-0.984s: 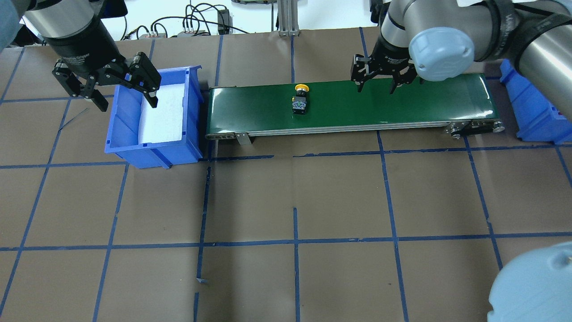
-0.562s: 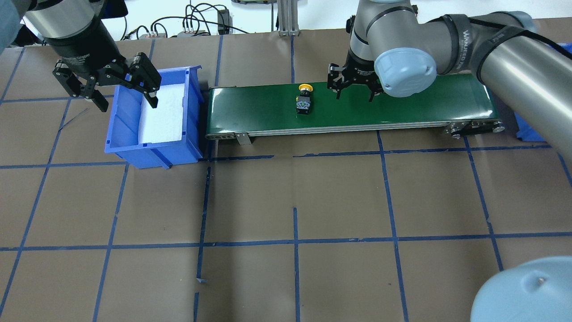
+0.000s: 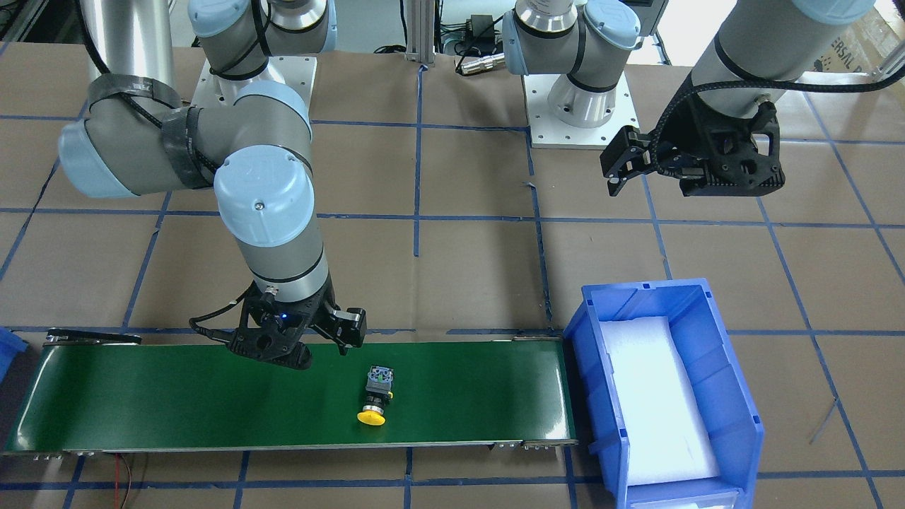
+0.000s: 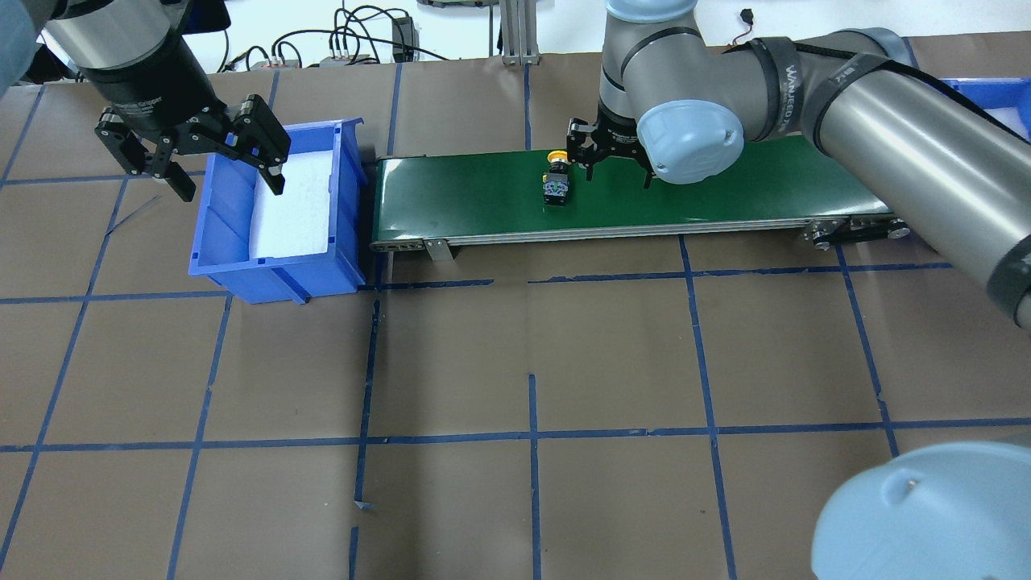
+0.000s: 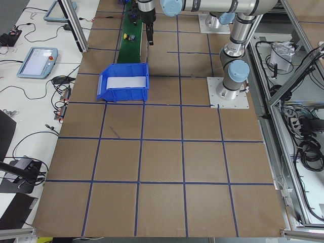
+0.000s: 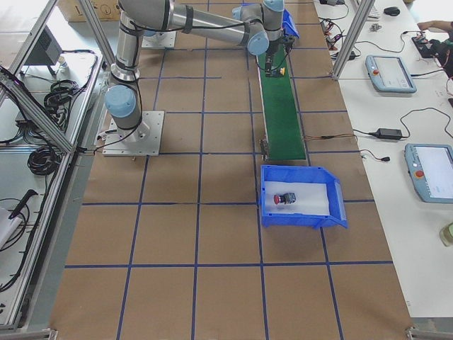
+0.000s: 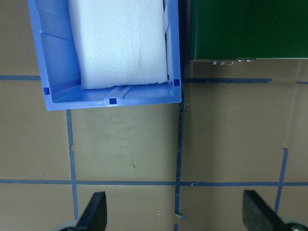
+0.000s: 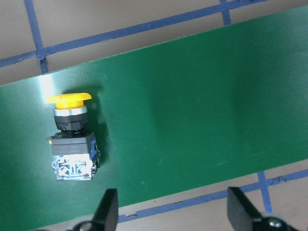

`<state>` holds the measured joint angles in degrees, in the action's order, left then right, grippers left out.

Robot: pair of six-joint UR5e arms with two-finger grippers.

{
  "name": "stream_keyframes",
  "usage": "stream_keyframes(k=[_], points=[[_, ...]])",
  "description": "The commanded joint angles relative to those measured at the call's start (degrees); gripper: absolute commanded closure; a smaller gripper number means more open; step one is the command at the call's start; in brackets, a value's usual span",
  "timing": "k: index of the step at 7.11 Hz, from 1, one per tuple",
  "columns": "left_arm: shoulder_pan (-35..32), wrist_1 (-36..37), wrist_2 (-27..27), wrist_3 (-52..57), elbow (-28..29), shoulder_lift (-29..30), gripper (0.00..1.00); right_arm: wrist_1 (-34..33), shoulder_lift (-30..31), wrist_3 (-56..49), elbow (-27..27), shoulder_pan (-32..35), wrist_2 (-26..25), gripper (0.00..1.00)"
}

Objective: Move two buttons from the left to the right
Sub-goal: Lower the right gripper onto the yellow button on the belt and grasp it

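Observation:
The yellow-capped button (image 4: 556, 181) lies on its side on the green conveyor belt (image 4: 749, 189), cap toward the far edge; it also shows in the front view (image 3: 376, 396) and the right wrist view (image 8: 71, 144). My right gripper (image 4: 619, 177) is open and empty just above the belt, right beside the button, which lies left of the finger gap (image 8: 174, 209). The red-capped button (image 6: 285, 198) lies on white foam in the right blue bin (image 6: 340, 209). My left gripper (image 4: 231, 189) is open and empty, held above the left blue bin (image 4: 274, 274).
The left bin holds only a white foam pad (image 7: 120, 43). The right bin's corner (image 4: 991, 89) shows behind my right arm. Blue tape lines grid the brown table. Cables and a metal post (image 4: 515, 32) stand past the far edge.
My right gripper has moved left along the belt and now stands next to the yellow button. The button has shifted slightly right on the belt. The left arm has not moved.

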<state>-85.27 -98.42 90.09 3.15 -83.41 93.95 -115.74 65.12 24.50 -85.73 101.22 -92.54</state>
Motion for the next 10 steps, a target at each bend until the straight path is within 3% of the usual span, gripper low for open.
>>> stream_keyframes(k=[1,10], points=[[0.02,-0.02,0.00,0.10,0.00,0.09,0.00,-0.19,-2.44,2.74,2.31,1.60,-0.62,0.18],[0.10,0.07,0.08,0.28,-0.09,0.09,0.00,-2.48,-8.07,4.16,5.31,2.84,-2.38,0.18]])
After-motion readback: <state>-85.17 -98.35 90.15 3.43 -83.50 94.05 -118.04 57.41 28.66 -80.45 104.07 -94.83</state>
